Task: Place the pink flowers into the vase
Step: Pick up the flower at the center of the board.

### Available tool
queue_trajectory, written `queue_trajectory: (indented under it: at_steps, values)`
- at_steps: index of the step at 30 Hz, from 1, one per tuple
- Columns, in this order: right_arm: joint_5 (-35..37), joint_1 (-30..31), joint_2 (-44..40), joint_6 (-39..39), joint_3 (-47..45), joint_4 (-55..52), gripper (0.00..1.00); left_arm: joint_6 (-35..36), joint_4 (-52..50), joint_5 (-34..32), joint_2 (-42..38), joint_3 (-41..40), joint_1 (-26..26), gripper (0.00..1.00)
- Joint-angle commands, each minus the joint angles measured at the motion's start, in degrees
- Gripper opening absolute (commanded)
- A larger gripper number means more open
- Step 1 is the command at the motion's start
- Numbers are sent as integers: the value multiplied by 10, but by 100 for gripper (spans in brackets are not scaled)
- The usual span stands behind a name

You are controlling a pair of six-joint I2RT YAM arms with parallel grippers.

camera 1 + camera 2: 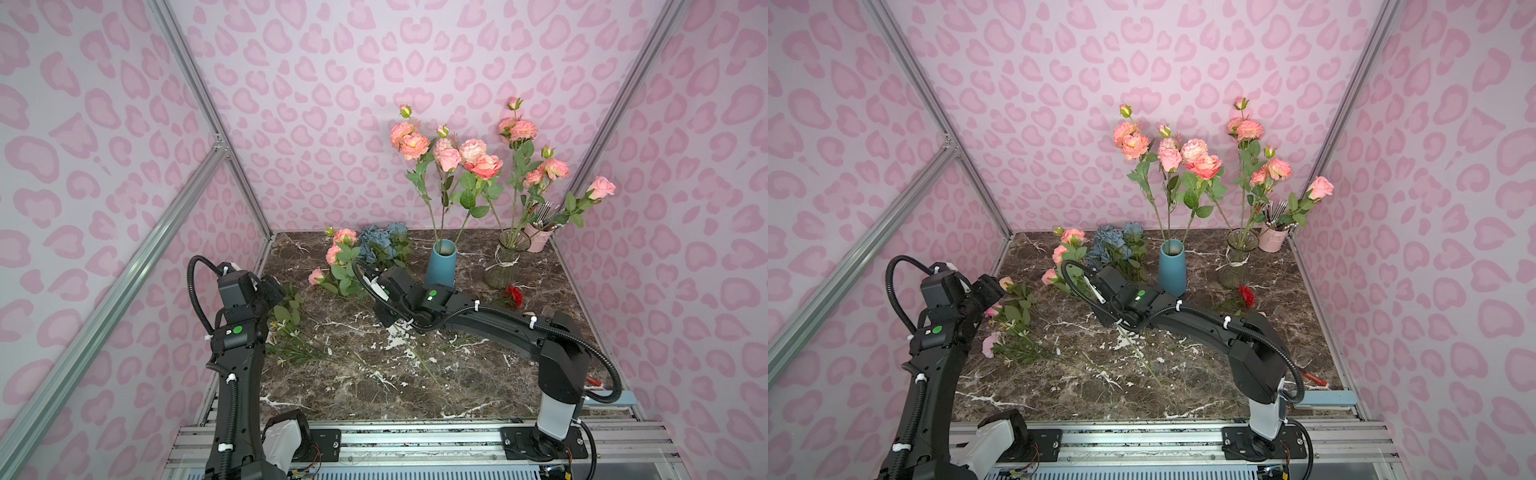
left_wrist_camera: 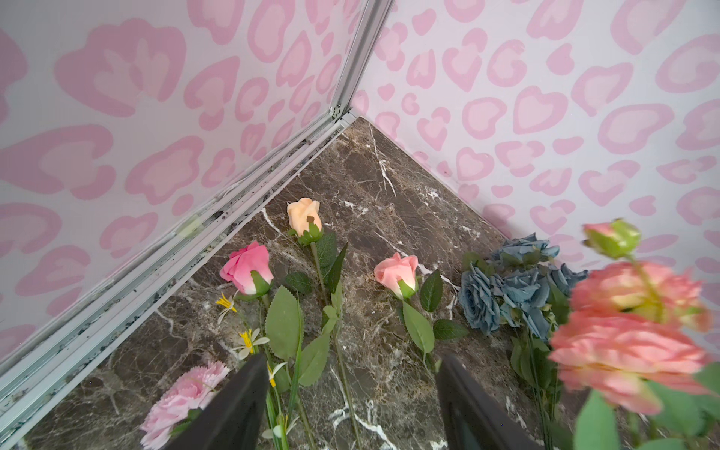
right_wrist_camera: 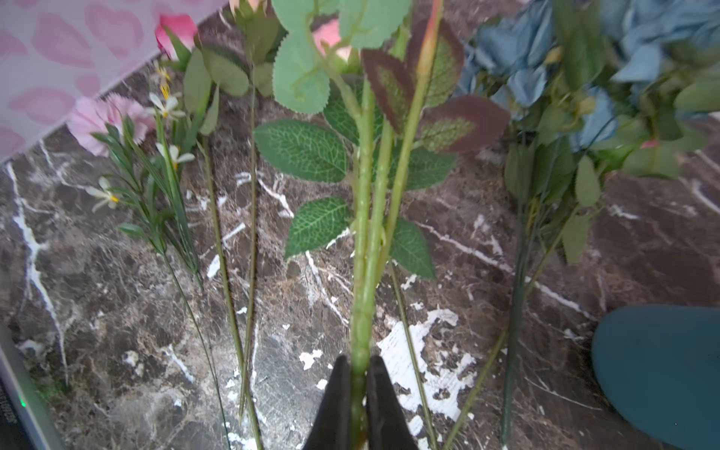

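Marble desk (image 1: pixel 478 374): my right arm (image 1: pixel 498 322) stretches low across it, right pincer (image 3: pixel 357 362) clamped on a stem of pink flowers (image 3: pixel 364 233); left pincer (image 2: pixel 350 362) hovers agape.

Right wrist view: frame edge cuts my right gripper (image 3: pixel 358 364) to its fingertips, pinched on a thick green leafy stem (image 3: pixel 364 233) whose blooms run out of frame; matte teal cylindrical vase (image 3: pixel 662 370) cropped. Left wrist view: salmon-pink ruffled blooms (image 2: pixel 623 350) blurred, cropped; my left gripper (image 2: pixel 352 362) fingertips only. In a top view, small pink cup (image 1: pixel 538 239) contents too small to tell.
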Motion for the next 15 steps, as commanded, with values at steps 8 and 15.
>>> queue_trajectory:
  at_steps: [8,15]
  values:
    - [58,1,-102,9,-68,221,0,-2,27,7,6,-3,1,72]
    - [89,9,-126,-10,-84,286,0,1,25,9,3,-4,1,72]
